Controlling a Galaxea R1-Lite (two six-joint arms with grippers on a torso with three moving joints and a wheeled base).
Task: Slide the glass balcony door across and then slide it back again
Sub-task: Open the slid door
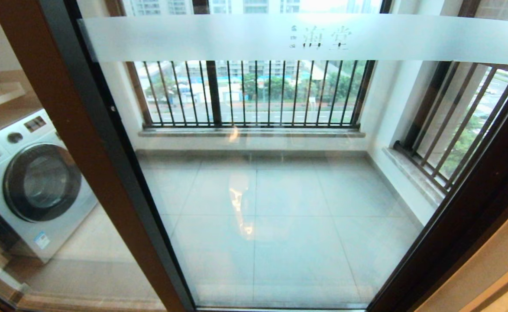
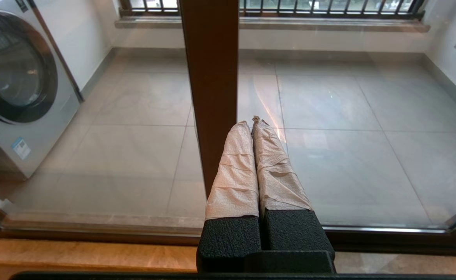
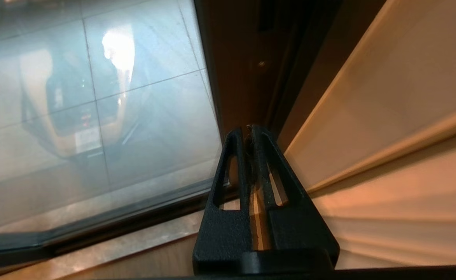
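1. Across the middle of the head view: glass balcony door [image 1: 271, 182], frosted band [image 1: 305, 39] along the top, dark frame stile [image 1: 119, 173] running diagonally down the left-centre. The panel looks closed across the opening; no arm shows in this view.
2. Far left of the head view: washing machine [image 1: 33, 182], behind glass. Black railings [image 1: 254, 93] at upper centre.
3. Right wrist view, lower centre: right gripper [image 3: 250, 130], fingers clenched together, empty, pointing at the door's dark right-hand frame [image 3: 243, 58]; touching or just short, cannot tell.
4. Left wrist view, lower centre: left gripper [image 2: 253, 122], wrapped fingers pressed together, holding nothing, parked low before the brown stile [image 2: 210, 77].
5. Step, as a judgement: first slide not started; right arm is on approach to the door edge.
6. Next move calls for finding the handle slot or frame edge, getting a firm purchase, then pushing sideways along the track. Slot not visible here.
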